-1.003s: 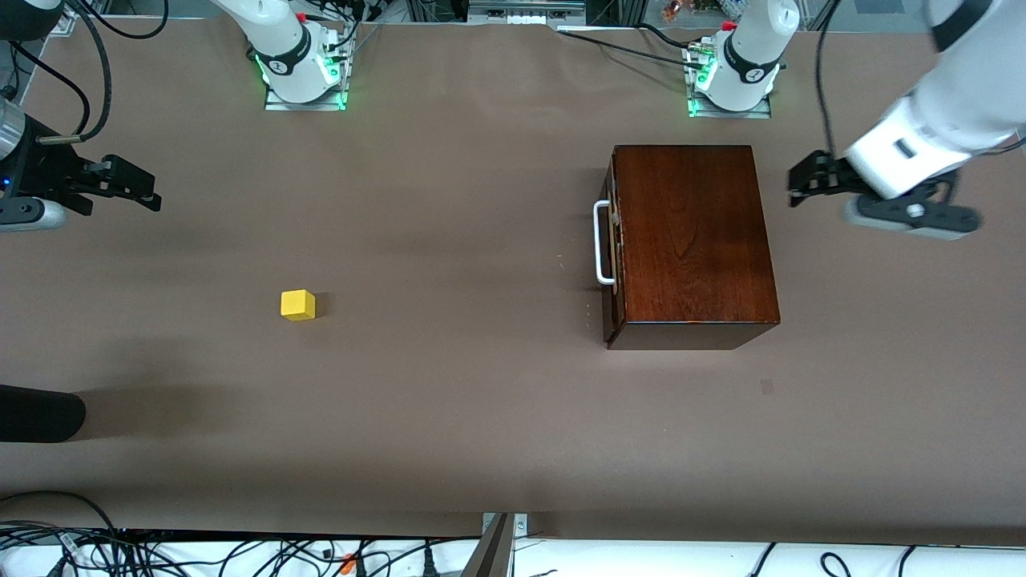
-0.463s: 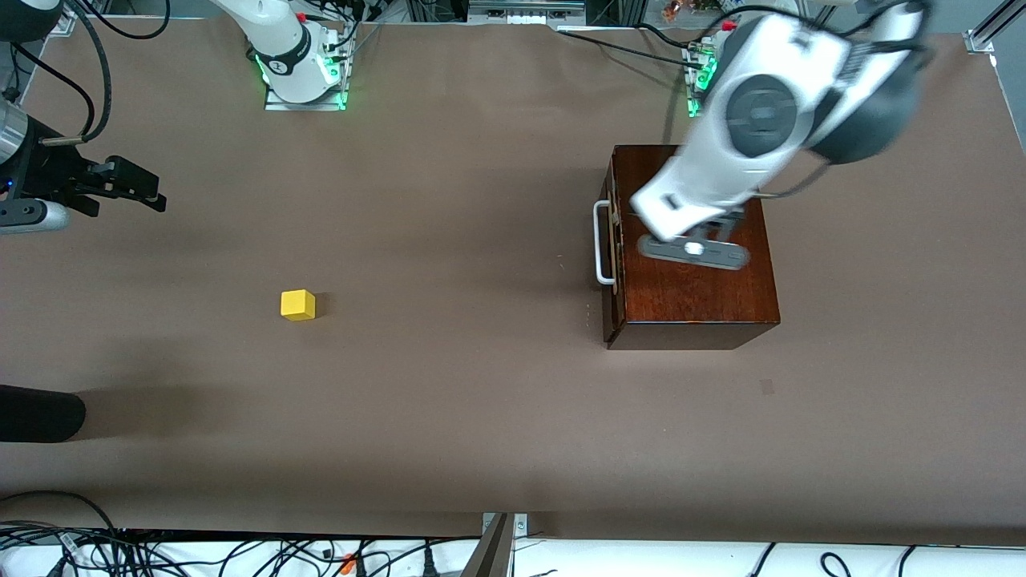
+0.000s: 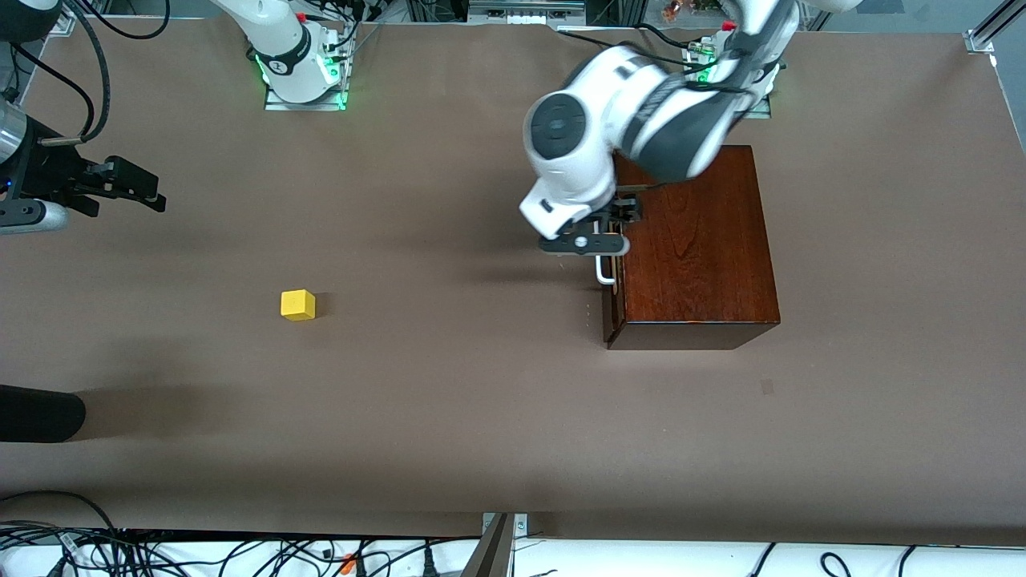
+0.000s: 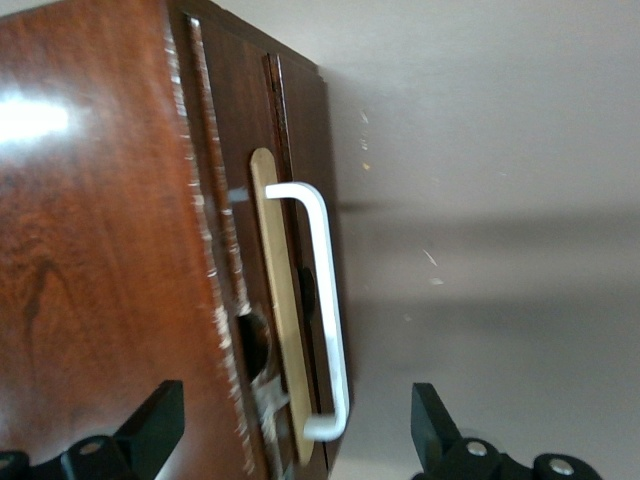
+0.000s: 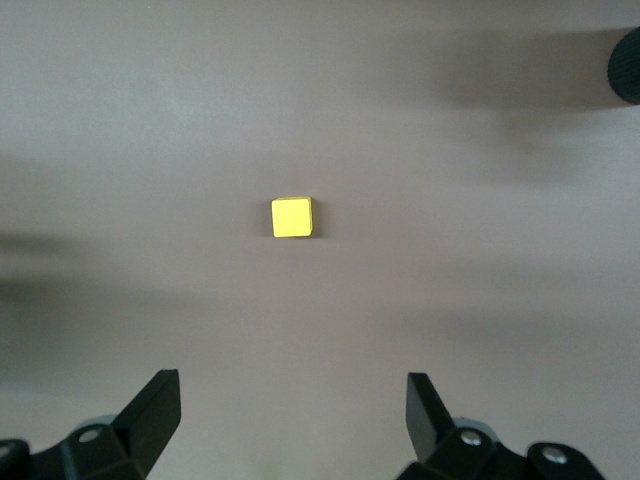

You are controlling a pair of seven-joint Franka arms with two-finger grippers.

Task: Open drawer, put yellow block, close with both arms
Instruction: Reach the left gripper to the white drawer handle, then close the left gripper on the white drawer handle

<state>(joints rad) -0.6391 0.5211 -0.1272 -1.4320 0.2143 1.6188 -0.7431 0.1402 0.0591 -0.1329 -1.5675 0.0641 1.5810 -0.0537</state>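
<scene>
The left arm (image 3: 641, 120) reaches from its base and bends down over the wooden box (image 3: 697, 240), its wrist pointing downward. The left gripper (image 4: 290, 440) hangs above the box's front edge, fingers spread wide and empty. The right arm (image 3: 32, 184) waits well away from the box, above the table, and the right gripper (image 5: 290, 425) is likewise spread wide and empty.
</scene>
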